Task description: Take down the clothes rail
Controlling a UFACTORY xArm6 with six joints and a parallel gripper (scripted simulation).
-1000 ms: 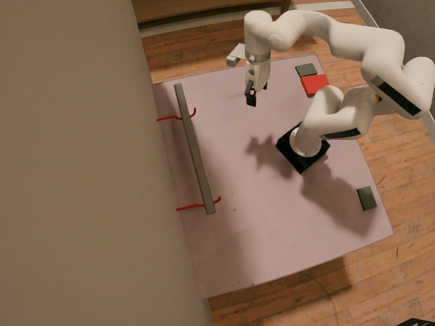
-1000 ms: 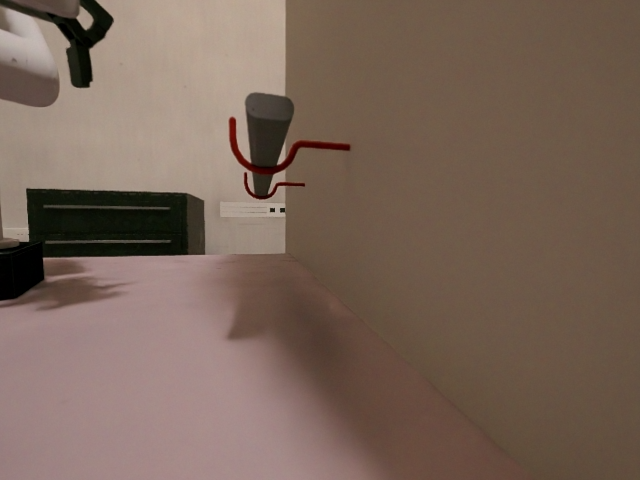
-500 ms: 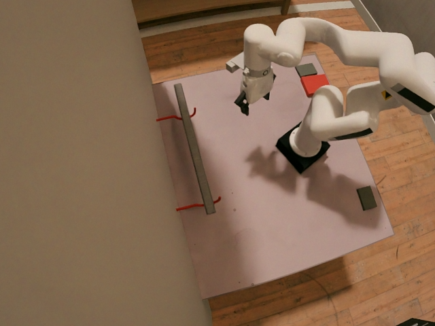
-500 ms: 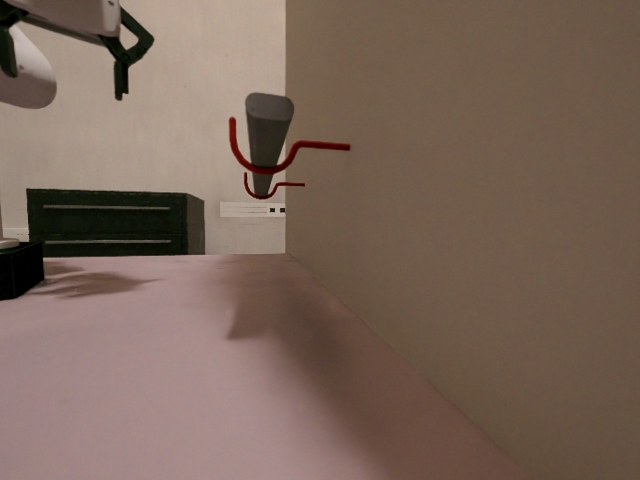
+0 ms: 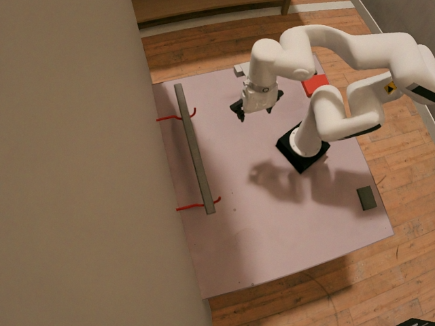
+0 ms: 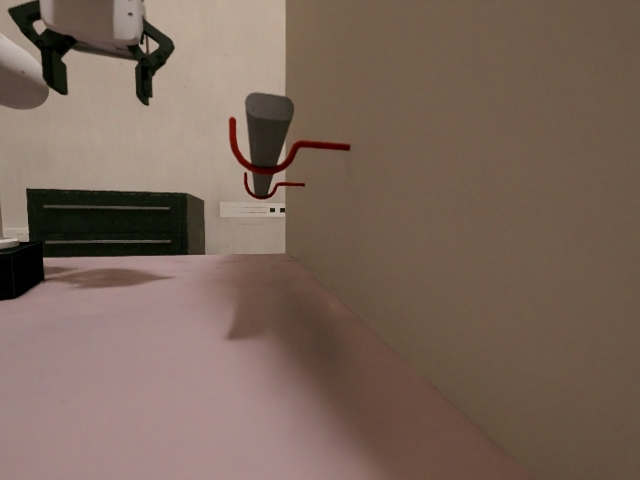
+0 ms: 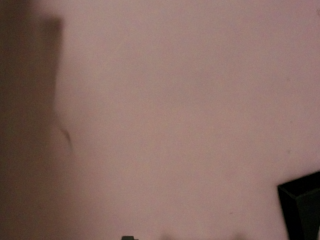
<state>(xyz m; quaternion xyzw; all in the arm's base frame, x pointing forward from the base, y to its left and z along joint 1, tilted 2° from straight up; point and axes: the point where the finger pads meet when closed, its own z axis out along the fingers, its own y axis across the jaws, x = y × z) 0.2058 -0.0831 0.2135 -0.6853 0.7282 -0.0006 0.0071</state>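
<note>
The grey clothes rail (image 5: 194, 148) rests in two red wall hooks, the far hook (image 5: 175, 117) and the near hook (image 5: 198, 204), along the beige wall (image 5: 77, 161). Seen end-on, the rail (image 6: 267, 129) sits in the hooks (image 6: 268, 160) well above the pink counter (image 6: 180, 361). My gripper (image 5: 255, 111) is open and empty. It hangs over the counter, away from the wall and to the right of the rail's far half. In the exterior view the gripper (image 6: 98, 82) is at the upper left, slightly higher than the rail. The wrist view shows counter and a corner of my black base.
My black base (image 5: 302, 149) stands on the counter (image 5: 266, 196) right of the gripper; its corner shows in the wrist view (image 7: 302, 207). A red block (image 5: 315, 84) lies at the far right edge, a dark grey block (image 5: 366, 197) at the near right.
</note>
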